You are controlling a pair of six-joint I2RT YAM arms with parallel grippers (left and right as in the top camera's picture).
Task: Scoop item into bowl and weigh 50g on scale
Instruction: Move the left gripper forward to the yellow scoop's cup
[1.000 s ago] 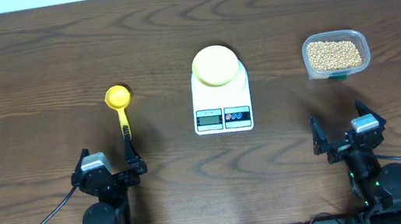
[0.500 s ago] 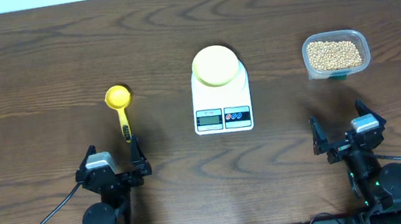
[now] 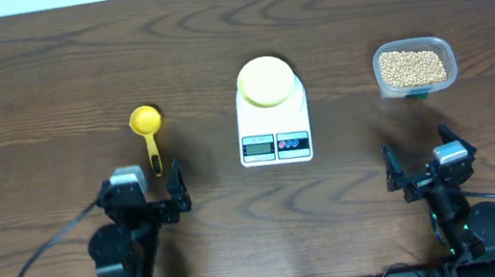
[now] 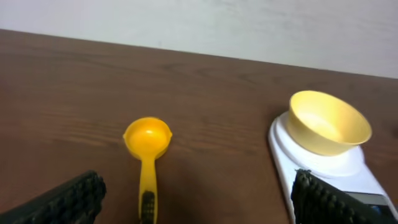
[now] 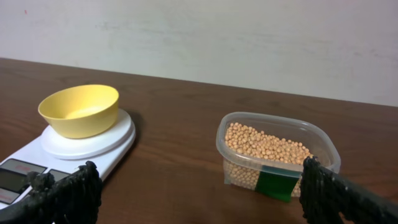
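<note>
On the wooden table (image 3: 27, 92), the scoop (image 3: 151, 142) lay just ahead of my wide-open, empty left gripper (image 3: 143, 187), handle-first.

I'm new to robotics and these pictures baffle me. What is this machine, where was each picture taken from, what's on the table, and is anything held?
These are two robot arms at a dark wooden table, each ending in a two-finger gripper. One picture looks straight down from above; the other two come from wrist cameras, so the black shapes in their lower corners are each arm's own fingers. On the table lie a yellow plastic scoop, a white digital kitchen scale carrying an empty pale yellow bowl, and a clear plastic tub of small tan beans. The left gripper and right gripper are both open, holding nothing.
</note>
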